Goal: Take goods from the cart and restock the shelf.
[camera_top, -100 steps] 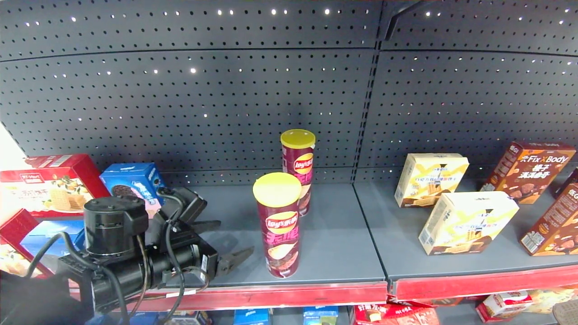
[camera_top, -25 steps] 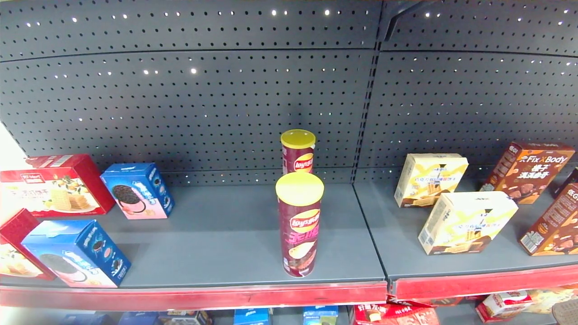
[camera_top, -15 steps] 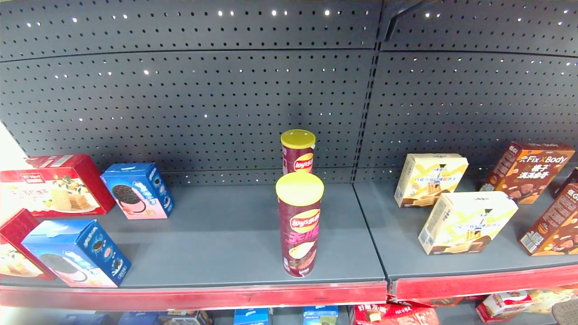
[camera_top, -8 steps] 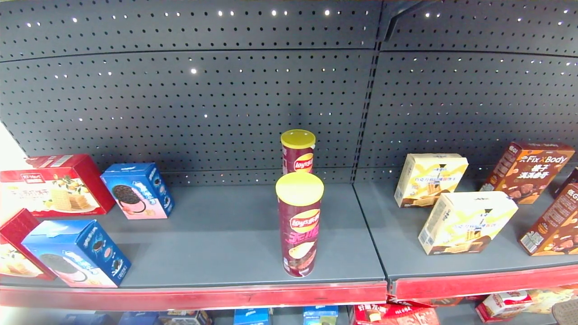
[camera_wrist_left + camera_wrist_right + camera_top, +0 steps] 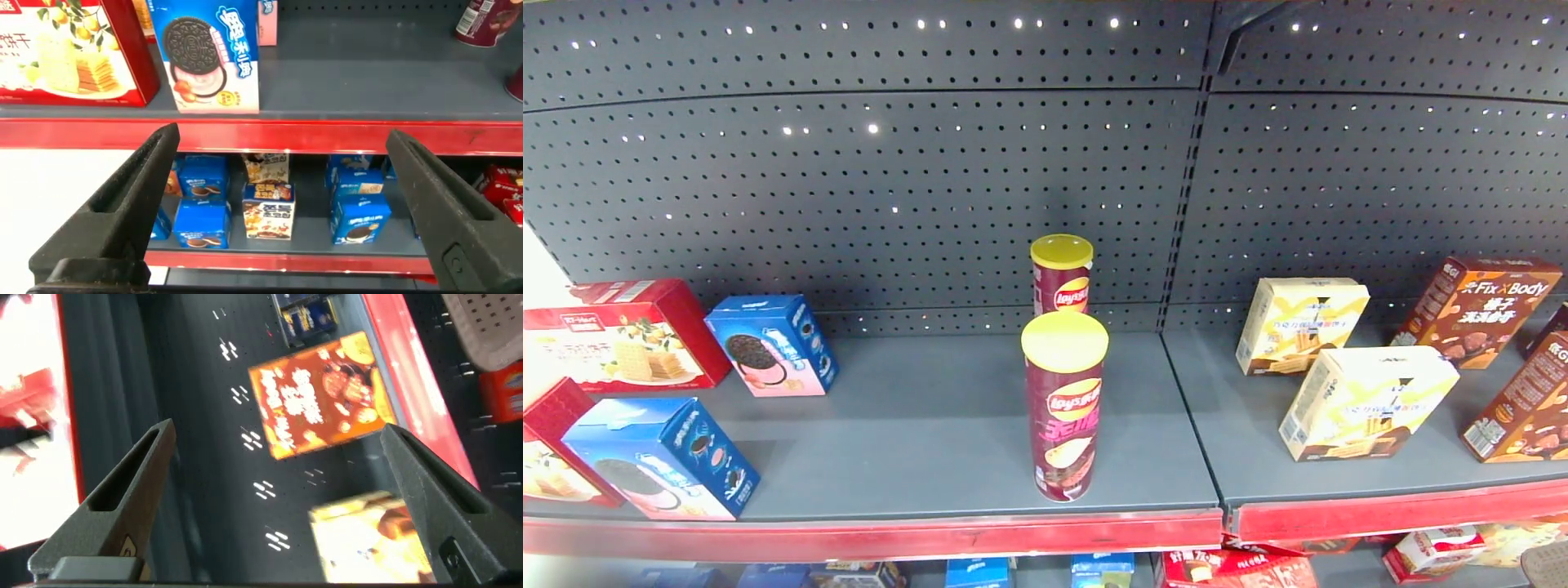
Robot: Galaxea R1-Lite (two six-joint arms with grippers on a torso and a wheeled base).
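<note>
Left end effector (image 5: 282, 132) spread wide before shelf (image 5: 368, 90), right end effector (image 5: 278, 429) likewise

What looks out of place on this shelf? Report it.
Nothing is spilled or toppled. The front maroon cylindrical chip can with a yellow lid stands upright close to the grey metal shelf's red front lip; the rear chip can stands behind it. The front cream cardboard box sits angled to that lip.

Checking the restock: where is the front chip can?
In the head view, the front chip can stands upright centrally near the shelf edge, just before the second can.
</note>
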